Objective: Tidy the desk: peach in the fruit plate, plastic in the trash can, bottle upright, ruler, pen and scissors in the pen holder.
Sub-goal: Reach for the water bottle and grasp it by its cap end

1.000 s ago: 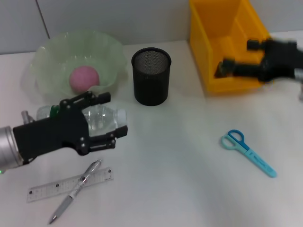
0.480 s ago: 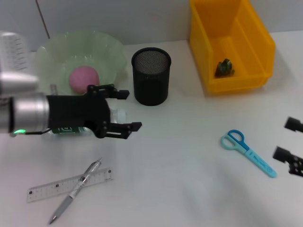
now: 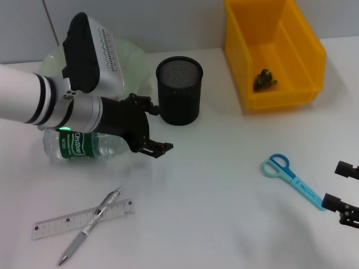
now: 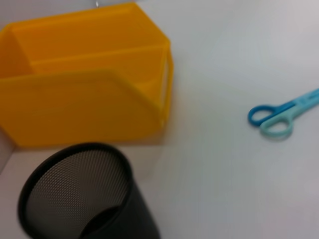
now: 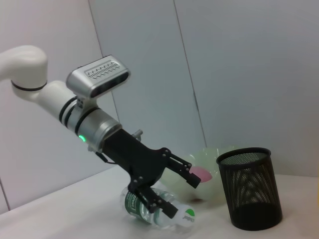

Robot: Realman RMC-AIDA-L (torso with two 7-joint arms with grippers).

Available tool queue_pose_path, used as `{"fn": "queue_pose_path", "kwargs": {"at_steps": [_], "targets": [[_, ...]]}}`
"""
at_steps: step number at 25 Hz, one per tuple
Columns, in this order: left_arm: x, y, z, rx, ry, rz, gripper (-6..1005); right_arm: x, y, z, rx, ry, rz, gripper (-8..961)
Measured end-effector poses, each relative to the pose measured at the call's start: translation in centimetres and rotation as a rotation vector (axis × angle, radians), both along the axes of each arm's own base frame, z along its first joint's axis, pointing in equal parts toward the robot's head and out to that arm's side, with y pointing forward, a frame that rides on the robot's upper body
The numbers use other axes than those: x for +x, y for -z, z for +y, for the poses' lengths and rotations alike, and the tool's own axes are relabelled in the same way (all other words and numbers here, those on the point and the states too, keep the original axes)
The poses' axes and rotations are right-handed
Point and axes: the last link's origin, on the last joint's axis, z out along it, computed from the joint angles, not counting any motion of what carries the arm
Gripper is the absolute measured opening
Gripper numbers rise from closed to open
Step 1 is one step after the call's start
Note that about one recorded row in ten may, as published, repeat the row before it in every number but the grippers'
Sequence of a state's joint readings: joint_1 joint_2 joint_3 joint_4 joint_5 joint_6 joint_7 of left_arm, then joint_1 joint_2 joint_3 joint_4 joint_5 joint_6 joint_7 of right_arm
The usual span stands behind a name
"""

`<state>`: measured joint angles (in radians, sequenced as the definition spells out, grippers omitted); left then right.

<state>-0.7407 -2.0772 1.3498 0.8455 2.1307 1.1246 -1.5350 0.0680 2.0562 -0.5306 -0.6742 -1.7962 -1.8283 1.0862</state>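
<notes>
Now left claw [image 3: 150,128] open over bottle [image 3: 84,143]

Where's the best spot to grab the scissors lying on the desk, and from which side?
Probably the straight handle shank of the scissors, just past the finger loops, coming straight down from above. They lie flat on the desk, so only a top-down pinch across the narrow width fits. The right gripper sits nearest, open, beside their tip end.
</notes>
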Motion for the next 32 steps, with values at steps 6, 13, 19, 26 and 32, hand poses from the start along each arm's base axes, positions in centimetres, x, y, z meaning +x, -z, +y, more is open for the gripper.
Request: {"fn": "queue_pose_path", "kwargs": {"at_steps": [6, 13, 19, 26, 32], "targets": [[-0.3, 0.2, 0.7, 0.019, 0.008, 0.075, 841, -0.2, 0.2, 0.2, -0.013, -0.006, 0.003, 842], [-0.7, 0.5, 1.1, 0.022, 0.002, 0.122, 840, -0.3, 0.6, 0.5, -0.032, -0.006, 0.001, 842], [-0.9, 0.8, 1.2, 0.026, 0.005, 0.148, 840, -0.3, 0.8, 0.7, -0.043, -0.005, 0.008, 842], [-1.7, 1.4, 1.5, 0.034, -0.001, 0.213, 839, -0.3, 0.9, 0.7, -0.052, -0.006, 0.008, 842], [-1.8, 1.5, 1.5, 0.034, -0.006, 0.222, 838, -0.4, 1.0, 0.7, -0.059, -0.004, 0.012, 842]]}}
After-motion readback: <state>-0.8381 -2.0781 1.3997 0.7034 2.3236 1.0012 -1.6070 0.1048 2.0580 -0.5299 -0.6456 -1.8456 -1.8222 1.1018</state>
